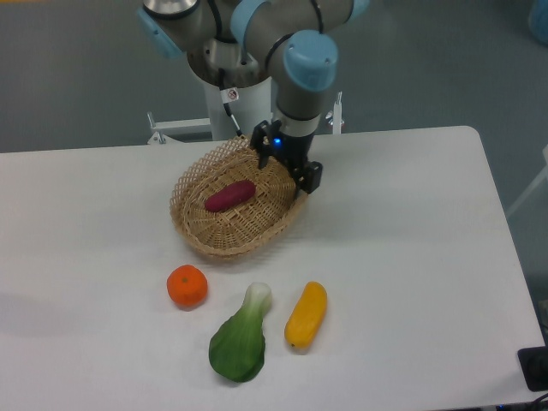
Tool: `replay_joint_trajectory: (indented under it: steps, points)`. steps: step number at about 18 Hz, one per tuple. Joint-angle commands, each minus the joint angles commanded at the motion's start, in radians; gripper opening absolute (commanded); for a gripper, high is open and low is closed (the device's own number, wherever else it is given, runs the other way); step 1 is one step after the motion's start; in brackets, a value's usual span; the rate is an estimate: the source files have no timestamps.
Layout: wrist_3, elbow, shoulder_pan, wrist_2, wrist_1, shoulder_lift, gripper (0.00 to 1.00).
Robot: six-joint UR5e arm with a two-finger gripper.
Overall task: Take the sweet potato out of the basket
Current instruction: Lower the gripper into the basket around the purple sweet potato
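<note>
Greens (240,341) lie lowest in frame; above, the potato (230,195) slants in the basket (190,227), lower left of the spread, empty jaws (287,168).

above: open over the reddish-purple sweet potato (229,196) | sides: light tan wicker basket (193,229) rim rings it | gripper (287,167) at far-right rim

You're looking at a white table (411,257) with rounded corners, evenly lit (no hard shadows), set on a grey floor (77,77) that fills the background.
</note>
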Motion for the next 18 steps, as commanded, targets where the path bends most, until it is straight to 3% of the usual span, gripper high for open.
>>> replay_joint_trajectory:
  steps: [3, 7, 16, 17, 18]
  points:
    - [0.000, -0.028, -0.017, 0.000, 0.037, -0.029, 1.00]
    - [-0.006, -0.029, -0.051, 0.003, 0.038, -0.103, 1.00]
    - [-0.049, -0.032, -0.078, -0.002, 0.038, -0.109, 1.00]
    - [-0.049, -0.031, -0.080, -0.002, 0.038, -0.110, 0.91]
    - [-0.051, -0.029, -0.080, -0.003, 0.037, -0.110, 0.74]
